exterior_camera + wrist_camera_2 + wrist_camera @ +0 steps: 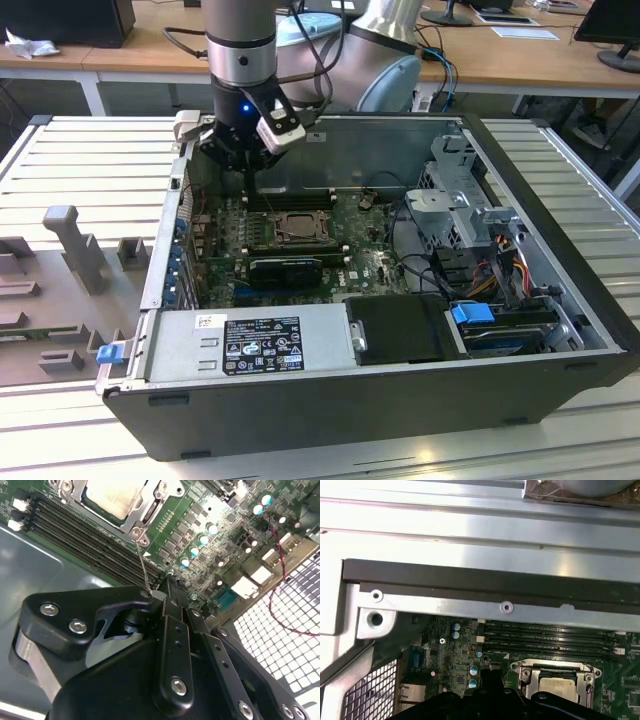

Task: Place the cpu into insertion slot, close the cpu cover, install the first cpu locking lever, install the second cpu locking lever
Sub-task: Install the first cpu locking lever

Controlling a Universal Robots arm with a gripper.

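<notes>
- Open computer case (330,405) lies on its side on a slatted metal table (90,150). The green motherboard (375,262) faces up inside it.
- The power supply (250,345) sits along the near wall. The drive bays (455,200) are on the exterior view's right.
- The insertion slot (300,228) sits mid-board, just far of a black finned block (285,270).
- The cpu (112,495) is seated in the slot, with its pale silvery top showing in both wrist views (554,685).
- The cpu cover (150,512) lies flat over the socket, and the chip shows through its window.
- A locking lever (142,565), a thin wire rod, rises from the socket's corner bracket. It stands clear of the board and slants up to the gripper's tips.
- The gripper (247,172) hangs from the arm over the far-left part of the board, just far and left of the slot.
- In the second wrist view the gripper (169,584) has its black fingers (172,630) drawn together at the tips, with no gap showing.
- The lever's upper end meets the finger side there. I cannot tell whether the rod is pinched or only touching.
- The long black memory slots (85,535) run between the socket and the case's far wall (470,545). They show likewise in the first wrist view (545,640).
- The gripper body (490,690) overlaps the board edge beside the socket.
- Blue-topped capacitors (202,540) line the board on the socket's left side, and the perforated rear grille (280,635) lies beyond them.
</notes>
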